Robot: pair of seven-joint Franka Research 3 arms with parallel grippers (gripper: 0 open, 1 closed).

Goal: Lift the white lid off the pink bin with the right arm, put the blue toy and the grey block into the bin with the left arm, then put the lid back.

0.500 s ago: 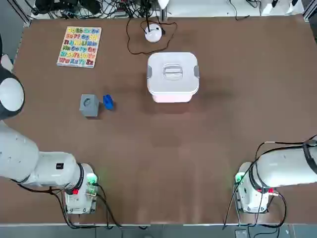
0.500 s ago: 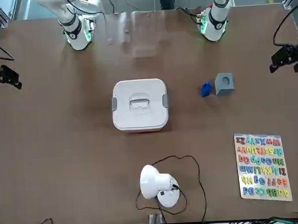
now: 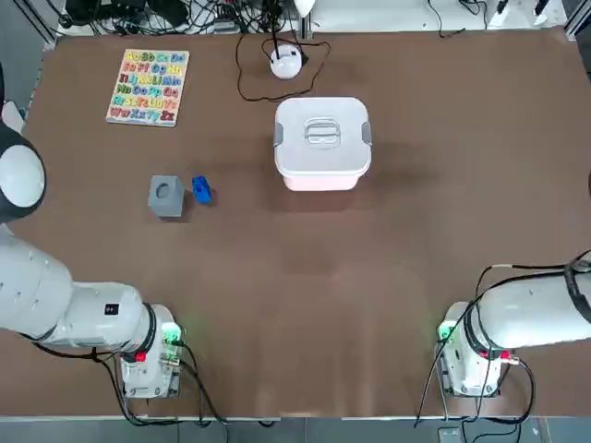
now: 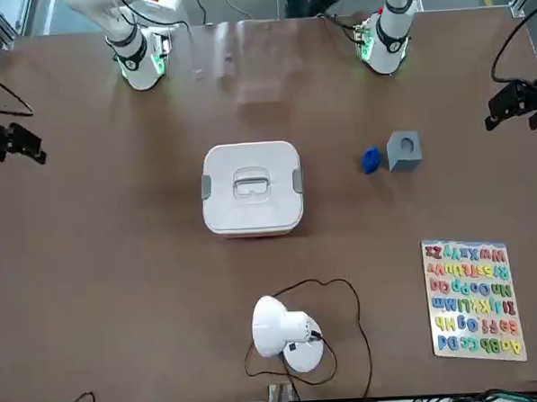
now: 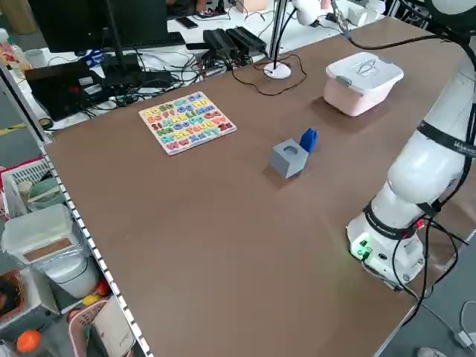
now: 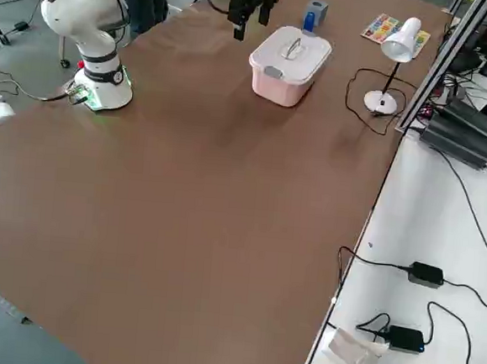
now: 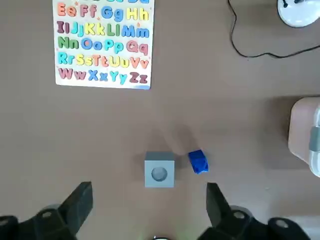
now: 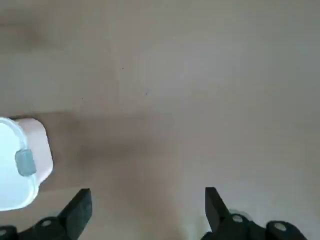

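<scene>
Covering the whole workspace, the brown table (image 3: 305,277) carries only a handful of things. The white lid (image 3: 321,135) sits closed on the pink bin (image 3: 323,179), a little far of the table's middle. Well to its left, the grey block (image 3: 165,196) and the blue toy (image 3: 201,190) lie just beside each other, the toy on the bin's side of the block. At the far left lies an alphabet puzzle board (image 3: 148,87), and at the far edge behind the bin stands a white desk lamp (image 4: 282,330) with its black cable (image 4: 341,292) looped on the tabletop.

The left gripper (image 7: 149,210) hangs above the table on the near side of the block and toy, its fingers (image 7: 80,200) spread wide with nothing between them. The right gripper (image 8: 147,212) hovers over bare table to the right of the bin, its fingers (image 8: 79,206) likewise spread and empty. Both arm bases stand at the near edge, the left arm (image 3: 74,309) at the near left and the right arm (image 3: 526,314) at the near right.

Beyond the table's far edge are a monitor (image 5: 97,22) and a tangle of power strips and cords, and beyond its left side are storage bins on the floor. Along the far edge runs a white bench (image 6: 441,248) with adapters and cables.
</scene>
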